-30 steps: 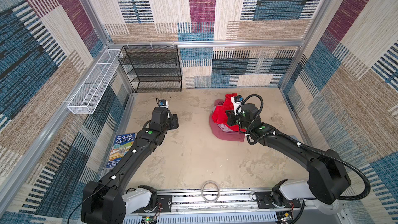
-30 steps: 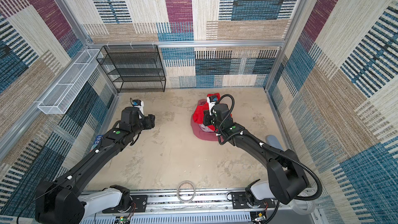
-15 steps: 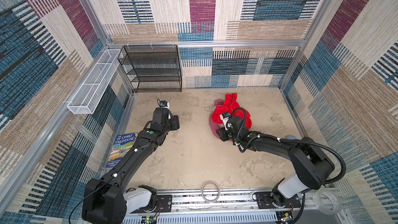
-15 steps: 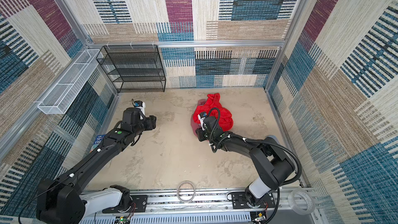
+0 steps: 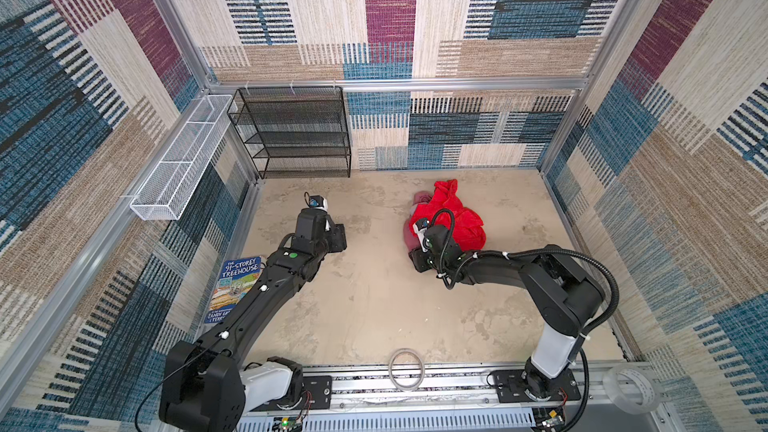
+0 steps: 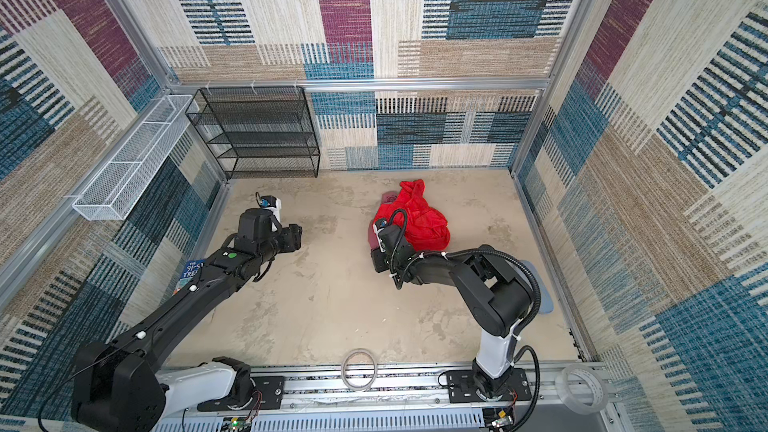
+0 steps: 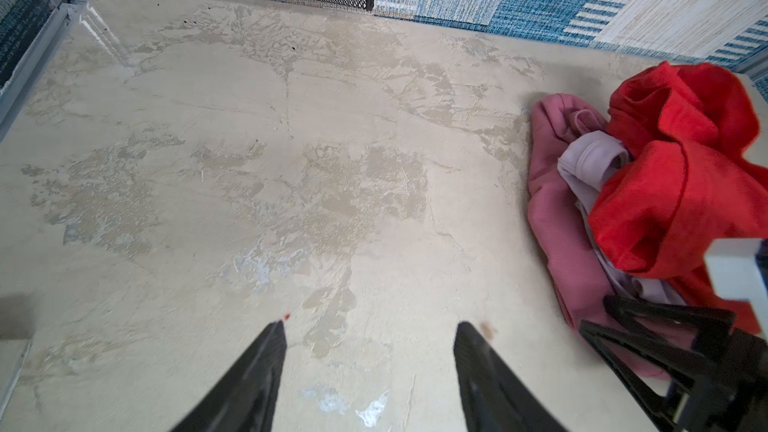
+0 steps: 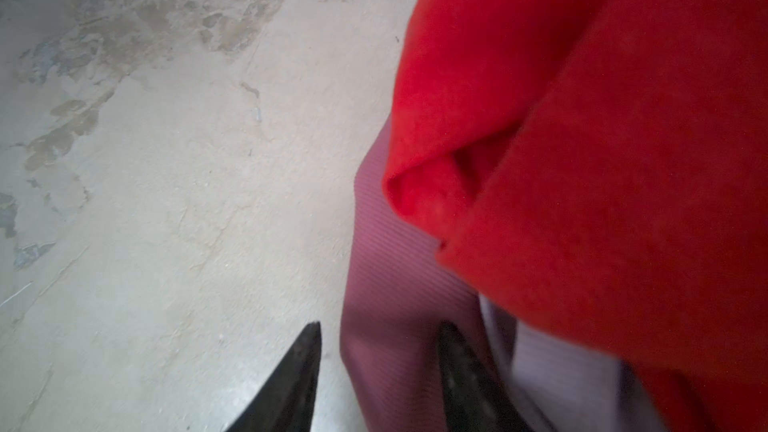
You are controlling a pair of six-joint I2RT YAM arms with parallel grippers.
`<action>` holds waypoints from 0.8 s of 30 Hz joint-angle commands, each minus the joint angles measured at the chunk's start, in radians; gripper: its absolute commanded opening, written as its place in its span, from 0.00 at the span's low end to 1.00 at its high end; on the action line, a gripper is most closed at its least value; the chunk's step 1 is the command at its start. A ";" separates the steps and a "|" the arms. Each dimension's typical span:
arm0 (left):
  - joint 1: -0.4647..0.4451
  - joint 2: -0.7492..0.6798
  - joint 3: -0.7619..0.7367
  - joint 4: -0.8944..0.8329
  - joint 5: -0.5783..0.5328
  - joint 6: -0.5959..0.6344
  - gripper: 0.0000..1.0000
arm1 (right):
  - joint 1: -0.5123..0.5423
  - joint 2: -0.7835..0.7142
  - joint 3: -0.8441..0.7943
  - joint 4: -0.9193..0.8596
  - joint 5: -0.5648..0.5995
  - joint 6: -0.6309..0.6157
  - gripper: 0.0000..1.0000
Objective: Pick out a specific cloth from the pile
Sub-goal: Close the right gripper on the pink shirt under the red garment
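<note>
Jaws of right gripper (image 8: 380, 326) apart around matte, ribbed dusty-pink cloth (image 8: 386, 280); left gripper (image 7: 370, 324) apart too

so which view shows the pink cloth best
Left wrist view: the pink cloth shows along its whole exposed side. Right wrist shows only a close strip between the right fingers; both top views only slivers beside the red cloth.

Most of the pink cloth (image 7: 552, 218) under the red cloth (image 7: 685, 168); much of the book (image 6: 191, 273) behind the left arm (image 6: 199, 297).
</note>
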 commanded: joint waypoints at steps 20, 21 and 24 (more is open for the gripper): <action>0.000 0.036 0.030 0.010 -0.001 0.004 0.68 | 0.018 0.006 0.064 -0.041 0.159 0.010 0.00; 0.000 0.033 0.032 0.007 -0.001 0.004 0.68 | 0.016 -0.013 0.059 -0.037 0.160 0.006 0.00; 0.000 0.024 0.024 0.013 0.001 -0.002 0.68 | 0.001 -0.060 0.047 -0.030 0.135 0.012 0.00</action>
